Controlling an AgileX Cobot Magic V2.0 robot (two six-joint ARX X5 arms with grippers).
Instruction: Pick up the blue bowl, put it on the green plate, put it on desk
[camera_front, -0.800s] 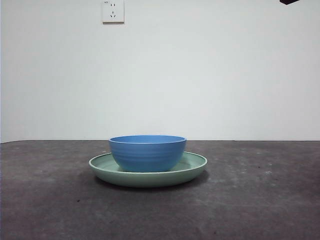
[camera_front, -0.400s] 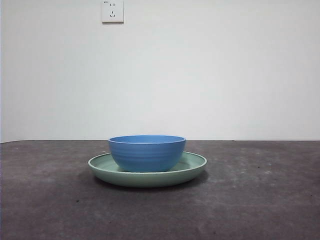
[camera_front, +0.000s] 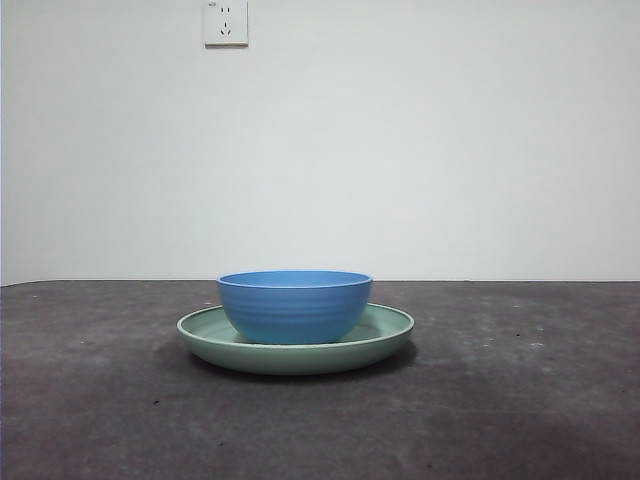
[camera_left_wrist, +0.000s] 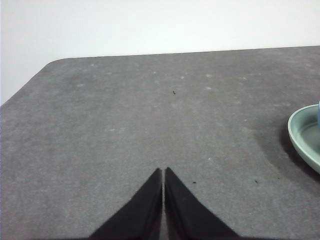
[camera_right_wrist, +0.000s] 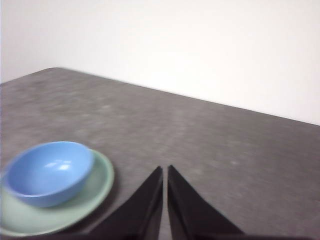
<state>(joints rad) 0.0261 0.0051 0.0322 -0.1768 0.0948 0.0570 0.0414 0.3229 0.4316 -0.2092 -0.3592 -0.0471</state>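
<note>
The blue bowl (camera_front: 294, 304) stands upright in the green plate (camera_front: 385, 336), which lies on the desk (camera_front: 520, 400) at the middle. The right wrist view shows the bowl (camera_right_wrist: 47, 172) in the plate (camera_right_wrist: 97, 192) off to one side of my right gripper (camera_right_wrist: 164, 170), which is shut, empty and held above the desk. My left gripper (camera_left_wrist: 163, 172) is shut and empty over bare desk; only the plate's rim (camera_left_wrist: 302, 137) shows at the edge of that view. Neither arm shows in the front view.
A white wall with a power socket (camera_front: 225, 22) stands behind the desk. The desk's rounded far corner (camera_left_wrist: 50, 65) shows in the left wrist view.
The black arm tip at the front view's top right corner has left the picture. The bowl and plate have not moved.
</note>
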